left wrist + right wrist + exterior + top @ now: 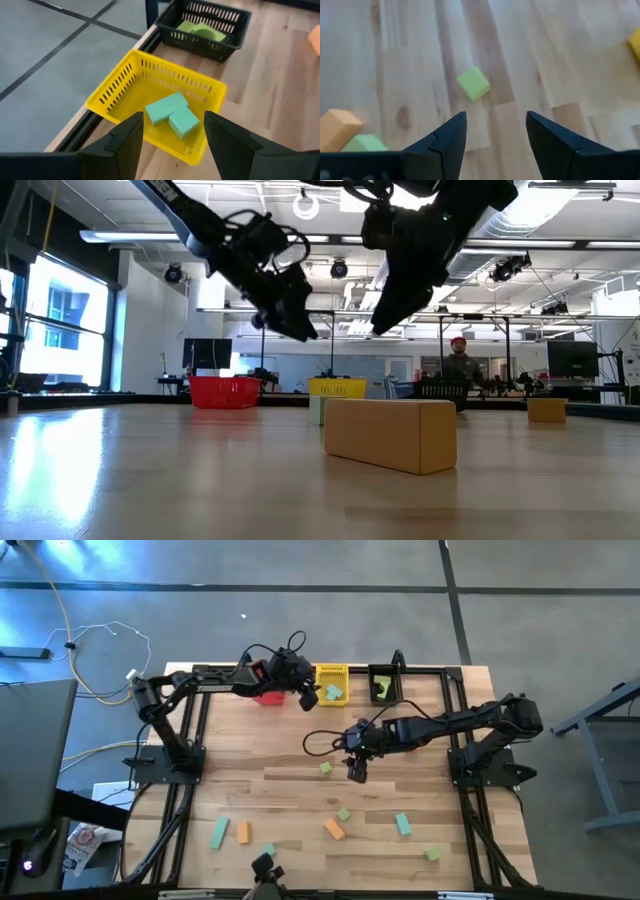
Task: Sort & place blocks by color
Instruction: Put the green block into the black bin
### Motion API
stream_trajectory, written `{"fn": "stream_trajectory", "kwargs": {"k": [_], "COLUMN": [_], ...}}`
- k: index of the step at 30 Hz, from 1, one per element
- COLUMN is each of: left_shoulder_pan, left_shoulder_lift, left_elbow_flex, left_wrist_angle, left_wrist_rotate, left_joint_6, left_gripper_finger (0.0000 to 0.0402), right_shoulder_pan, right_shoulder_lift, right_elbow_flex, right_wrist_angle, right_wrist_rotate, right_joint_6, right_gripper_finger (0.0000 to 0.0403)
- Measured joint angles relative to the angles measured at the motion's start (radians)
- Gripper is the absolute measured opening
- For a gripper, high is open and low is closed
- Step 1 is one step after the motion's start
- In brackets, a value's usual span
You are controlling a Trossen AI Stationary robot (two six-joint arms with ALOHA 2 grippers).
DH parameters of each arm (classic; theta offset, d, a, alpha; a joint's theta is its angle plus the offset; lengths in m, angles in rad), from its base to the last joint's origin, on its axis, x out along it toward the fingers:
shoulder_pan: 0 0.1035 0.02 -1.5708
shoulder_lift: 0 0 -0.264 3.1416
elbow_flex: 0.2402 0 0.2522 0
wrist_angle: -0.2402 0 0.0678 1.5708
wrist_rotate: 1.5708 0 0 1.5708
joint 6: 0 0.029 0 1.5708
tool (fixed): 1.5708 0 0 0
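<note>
From above we see small foam blocks in orange, teal and light green scattered over the near half of the wooden table; the left gripper hangs beside the yellow bin.

At table height an orange bar fills the foreground; the red bin stands far back.

Past the left fingers, spread and empty, we see two teal blocks in the slotted yellow basket.

The right gripper, jaws apart, hovers over a light-green cube.
</note>
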Motion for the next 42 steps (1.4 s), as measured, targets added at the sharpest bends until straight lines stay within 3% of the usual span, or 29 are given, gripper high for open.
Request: {"fn": "stream_trajectory", "kwargs": {"k": [5,13,22,33,42], "left_shoulder_pan": [-0.018,-0.101,-0.234,-0.371,-0.433], "left_shoulder_lift": [-0.138,-0.322,-0.374,-0.374,-0.373], "left_elbow_flex": [0.0,0.0,0.0,-0.105,-0.156], "left_wrist_angle": [-0.153,-0.398,-0.575,-0.576,-0.463], "left_wrist_rotate": [0.0,0.0,-0.089,-0.112,-0.112], "left_joint_6": [0.007,-0.001,-0.054,-0.173,-0.237], "left_gripper_finger": [0.0193,0.0193,0.0191,0.0191,0.0191], "right_shoulder_pan": [0.044,0.112,0.156,0.189,0.196], "right_shoulder_lift": [0.0,0.0,0.0,0.007,0.077], "right_elbow_flex": [0.0,0.0,0.0,0.0,-0.001], "right_wrist_angle": [0.0,0.004,0.063,0.105,0.115], "right_wrist_rotate": [-0.063,-0.137,-0.197,-0.219,-0.264], "right_joint_6": [-0.032,-0.247,-0.325,-0.363,-0.349], "right_gripper_finger": [0.0192,0.0192,0.0192,0.0192,0.0192]}}
